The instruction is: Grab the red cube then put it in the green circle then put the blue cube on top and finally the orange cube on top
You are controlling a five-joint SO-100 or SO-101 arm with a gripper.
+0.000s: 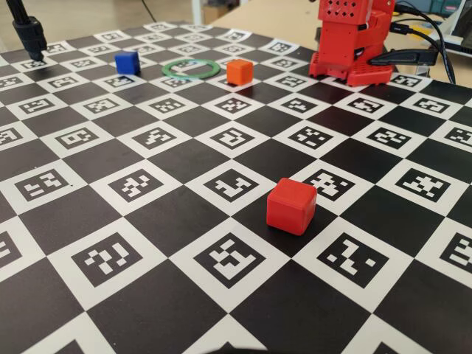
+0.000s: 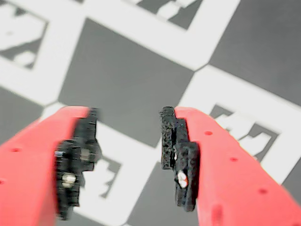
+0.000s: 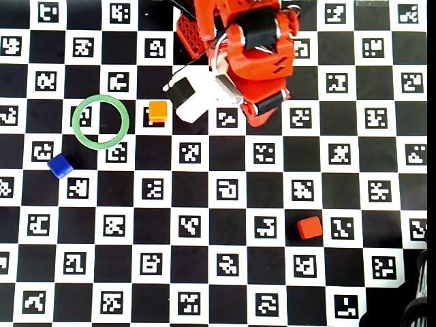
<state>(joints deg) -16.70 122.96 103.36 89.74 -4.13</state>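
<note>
We are at the very first step: none of the cubes sits in the green circle [image 3: 100,122], and nothing has been picked up. In the wrist view our gripper [image 2: 127,155] has its jaws standing well apart with only the checkered marker board [image 2: 127,75] between them, so it holds nothing.

The red cube [image 3: 309,227] lies far from our arm [image 3: 255,61] in the overhead view, toward the lower right of the board, and well apart from the ring at the upper left. In the fixed view the red cube [image 1: 291,206] is the nearest object, alone on the board.

The blue cube [image 3: 60,165] rests just beside the ring, outside its lower left edge, and the orange cube [image 3: 158,111] sits near the ring's right side, between it and the arm's base.

We judge the next move calls for reaching out over the red cube, lowering with the jaws spread either side of it, and closing.

Being a cube, it has no long axis; seen from overhead its faces are turned slightly off the board's grid, so we would likely need a small wrist turn to meet two flat faces squarely.
</note>
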